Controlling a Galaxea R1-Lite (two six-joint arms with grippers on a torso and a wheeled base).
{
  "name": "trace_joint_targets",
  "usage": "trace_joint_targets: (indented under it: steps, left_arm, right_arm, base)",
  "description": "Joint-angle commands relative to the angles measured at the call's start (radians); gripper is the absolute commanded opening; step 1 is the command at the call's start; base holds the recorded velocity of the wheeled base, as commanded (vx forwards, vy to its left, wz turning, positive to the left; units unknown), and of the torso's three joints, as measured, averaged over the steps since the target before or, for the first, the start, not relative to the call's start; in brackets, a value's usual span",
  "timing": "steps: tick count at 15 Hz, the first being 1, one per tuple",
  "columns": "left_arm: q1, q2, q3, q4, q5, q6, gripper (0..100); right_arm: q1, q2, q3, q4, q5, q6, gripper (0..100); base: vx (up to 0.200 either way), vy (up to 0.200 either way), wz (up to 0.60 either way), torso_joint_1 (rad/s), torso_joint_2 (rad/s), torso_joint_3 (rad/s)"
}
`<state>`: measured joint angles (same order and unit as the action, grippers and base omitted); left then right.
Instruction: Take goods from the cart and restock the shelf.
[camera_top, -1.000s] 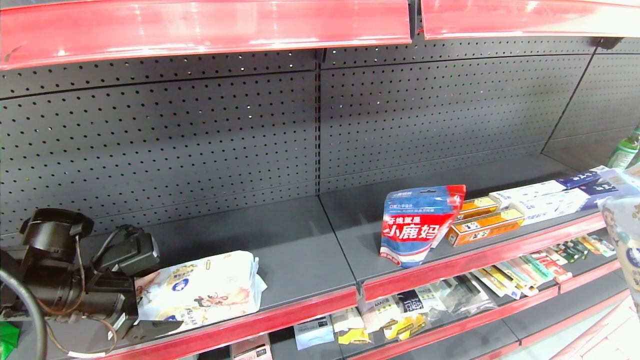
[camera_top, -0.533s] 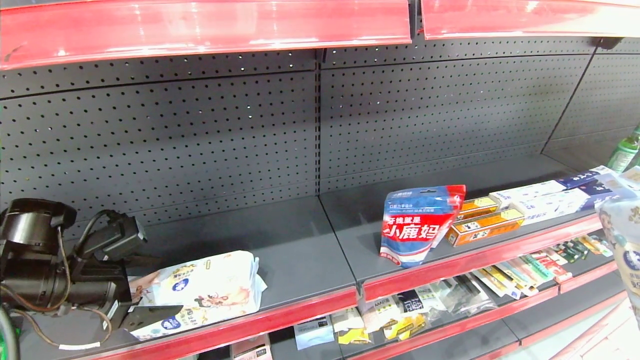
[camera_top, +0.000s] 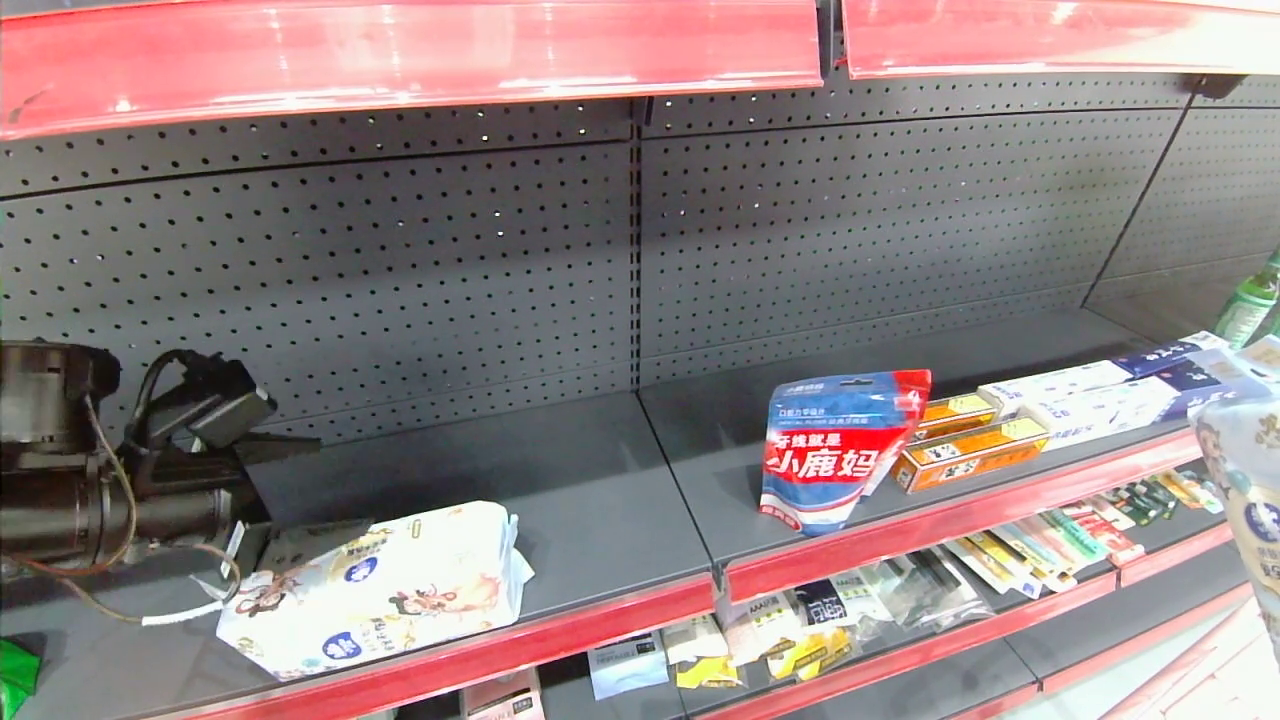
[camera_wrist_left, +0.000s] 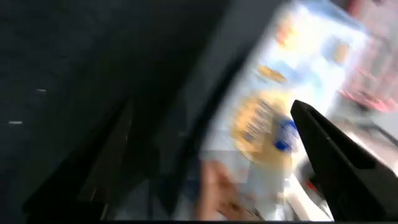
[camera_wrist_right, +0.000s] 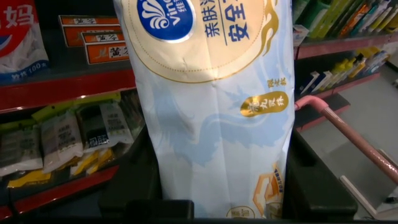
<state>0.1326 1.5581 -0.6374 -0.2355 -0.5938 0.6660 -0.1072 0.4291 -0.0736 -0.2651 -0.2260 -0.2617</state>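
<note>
A white pack of wipes (camera_top: 390, 585) lies flat at the front left of the grey shelf (camera_top: 600, 470). My left gripper (camera_top: 298, 488) hovers just left of it, open and holding nothing. In the left wrist view its dark fingers (camera_wrist_left: 336, 162) stand wide apart, with the pack (camera_wrist_left: 273, 124) a blur beyond them. My right gripper (camera_wrist_right: 217, 168) is shut on a second wipes pack (camera_wrist_right: 211, 106), held upright. That pack (camera_top: 1245, 480) shows at the far right edge of the head view, in front of the shelf.
A red and blue pouch (camera_top: 840, 450) stands mid-right on the shelf, beside orange boxes (camera_top: 965, 450) and white and blue boxes (camera_top: 1090, 395). A green bottle (camera_top: 1250, 300) is far right. Small goods fill the lower shelf (camera_top: 900, 600). A pink cart handle (camera_wrist_right: 348, 134) is below.
My left gripper has drawn back to the left and risen off the wipes pack, which now lies fully uncovered on the shelf. The pack in my right gripper has hardly moved.
</note>
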Motion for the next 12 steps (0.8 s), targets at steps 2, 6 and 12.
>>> trace_joint_targets:
  steps: [2, 6, 12]
  left_arm:
    - [-0.048, 0.071, 0.038, -0.315, 0.239, -0.193, 100]
    - [-0.211, 0.097, 0.202, -0.694, 0.669, -0.479, 100]
    - [-0.212, -0.214, 0.483, -0.686, 0.543, -0.479, 100]
  right_arm:
    - [0.0, 0.002, -0.002, 0.0, 0.004, -0.001, 0]
    - [0.023, 0.008, -0.014, 0.0, 0.074, -0.001, 0]
    - [0.041, 0.033, -0.055, 0.095, 0.286, -0.002, 0]
  base:
    - [0.0, 0.0, 0.0, 0.0, 0.0, 0.0]
    - [0.0, 0.0, 0.0, 0.0, 0.0, 0.0]
    - [0.0, 0.0, 0.0, 0.0, 0.0, 0.0]
